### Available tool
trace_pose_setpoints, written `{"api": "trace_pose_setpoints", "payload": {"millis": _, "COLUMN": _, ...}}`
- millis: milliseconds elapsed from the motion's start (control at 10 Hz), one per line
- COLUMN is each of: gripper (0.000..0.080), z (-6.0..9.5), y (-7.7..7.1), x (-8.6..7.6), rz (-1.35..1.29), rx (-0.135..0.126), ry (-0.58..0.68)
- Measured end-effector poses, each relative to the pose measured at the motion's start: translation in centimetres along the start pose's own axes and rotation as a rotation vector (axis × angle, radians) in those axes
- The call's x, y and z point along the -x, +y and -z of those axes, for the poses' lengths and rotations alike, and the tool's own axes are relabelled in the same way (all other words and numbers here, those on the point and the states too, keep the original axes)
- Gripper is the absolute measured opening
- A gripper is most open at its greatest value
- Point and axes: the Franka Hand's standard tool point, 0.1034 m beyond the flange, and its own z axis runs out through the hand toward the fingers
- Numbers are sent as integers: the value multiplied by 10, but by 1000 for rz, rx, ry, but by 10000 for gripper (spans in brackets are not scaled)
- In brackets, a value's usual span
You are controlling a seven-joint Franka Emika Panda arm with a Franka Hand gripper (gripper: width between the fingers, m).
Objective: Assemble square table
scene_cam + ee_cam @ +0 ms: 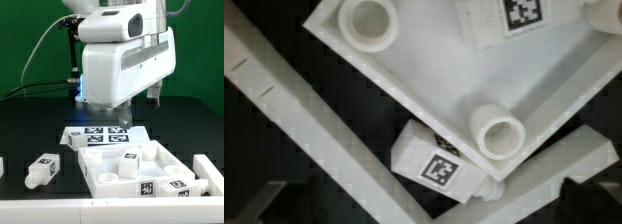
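Your pincer [121, 118] stands apart, empty, above the tabletop [102, 162]. Centre it across the 1 leg [441, 166] near the tabletop's corner hole [500, 136]; descend straight, close once level.

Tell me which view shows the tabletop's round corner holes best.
The wrist view: two corner holes of the tabletop show close up, round and clear. The exterior view shows the tabletop from farther off, but its holes can still be made out there.
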Motion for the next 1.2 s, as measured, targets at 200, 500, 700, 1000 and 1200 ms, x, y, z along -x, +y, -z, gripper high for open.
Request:
{"api": "trace_pose_setpoints", "payload": {"millis": 200, "gripper": 649, "z": 0, "y": 0, "x": 0, "rz": 0, "rx": 0, "ry": 0}}
{"api": "trace_pose_setpoints", "payload": {"millis": 500, "gripper": 649, "z": 0, "y": 0, "x": 0, "rz": 1, "rx": 0, "ry": -1}}
{"api": "trace_pose_setpoints", "payload": {"millis": 700, "gripper": 649, "z": -1, "y": 5, "x": 1, "rz": -107, "rx": 33, "ry": 15}}
{"api": "trace_pose_setpoints", "payload": {"millis": 1000, "gripper": 649, "z": -4, "y": 4, "x": -35, "rz": -362, "rx": 60, "ry": 50}}
{"api": "trace_pose_setpoints", "payload": {"millis": 1200, "gripper": 649, "z": -9, "y": 13, "x": -51, "rz": -415, "rx": 56, "ry": 64}}
